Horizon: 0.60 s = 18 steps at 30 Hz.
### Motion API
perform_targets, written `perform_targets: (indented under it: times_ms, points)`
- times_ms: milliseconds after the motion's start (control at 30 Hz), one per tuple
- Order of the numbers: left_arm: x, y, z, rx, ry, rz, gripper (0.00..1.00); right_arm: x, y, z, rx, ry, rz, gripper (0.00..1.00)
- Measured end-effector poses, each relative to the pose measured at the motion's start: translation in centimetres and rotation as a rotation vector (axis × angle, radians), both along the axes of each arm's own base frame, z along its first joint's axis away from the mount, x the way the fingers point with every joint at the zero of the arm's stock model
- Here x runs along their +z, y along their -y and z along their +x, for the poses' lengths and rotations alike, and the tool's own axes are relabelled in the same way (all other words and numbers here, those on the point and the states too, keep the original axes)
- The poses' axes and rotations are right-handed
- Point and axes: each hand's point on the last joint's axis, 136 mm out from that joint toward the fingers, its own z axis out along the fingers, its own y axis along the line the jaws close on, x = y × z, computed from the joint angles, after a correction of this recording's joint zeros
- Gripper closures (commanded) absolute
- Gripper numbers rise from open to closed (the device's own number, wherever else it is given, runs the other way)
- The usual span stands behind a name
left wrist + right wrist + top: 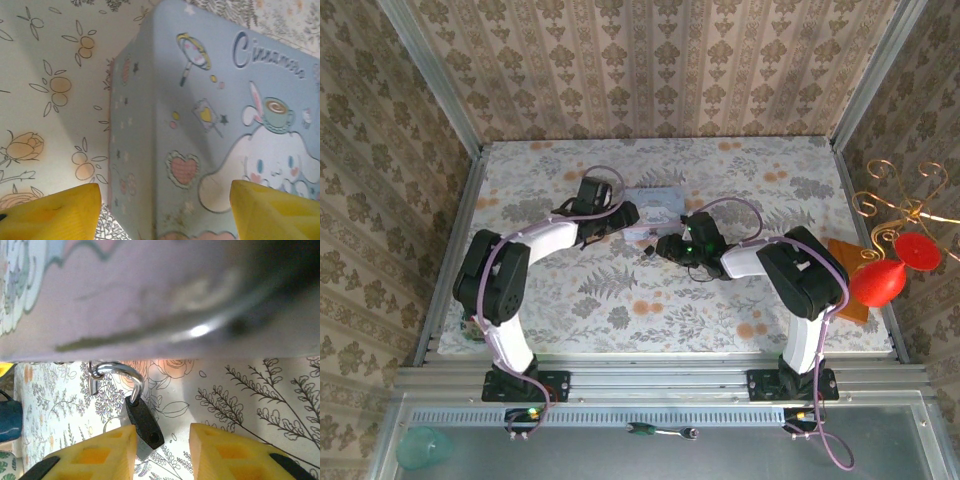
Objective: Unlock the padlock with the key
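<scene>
The padlock [144, 422] is a small black block whose metal shackle [120, 372] hooks through a loop on the pastel cartoon tin [150, 295]. My right gripper [162, 452] is open just below the tin's edge; the padlock body lies in the gap, against the left finger [100, 455]. My left gripper [162, 215] is open too, its yellow fingers [50, 212] straddling a corner of the tin [210, 125]. From above, the left gripper [623, 215] and the right gripper [667, 246] meet at the tin [655, 198] in mid-table. The key is out of view.
A red ornament [880, 282] on a gold wire stand [905, 205] sits past the table's right edge. A green-handled tool [655, 431] and a teal cup [420, 446] lie on the near shelf. A dark blue object [9, 420] sits left of the padlock.
</scene>
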Motion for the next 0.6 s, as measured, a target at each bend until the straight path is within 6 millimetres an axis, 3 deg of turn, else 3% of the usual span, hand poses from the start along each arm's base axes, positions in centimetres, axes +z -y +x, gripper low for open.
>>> perform_targets:
  times_ms: [433, 600]
  points:
    - [-0.3, -0.2, 0.7, 0.001, -0.005, 0.017, 0.31, -0.3, -1.0, 0.0, 0.06, 0.025, -0.192, 0.61]
    - [-0.3, -0.1, 0.6, 0.0, -0.003, 0.016, 0.31, -0.4, -2.2, -0.4, 0.107, 0.038, -0.25, 0.6]
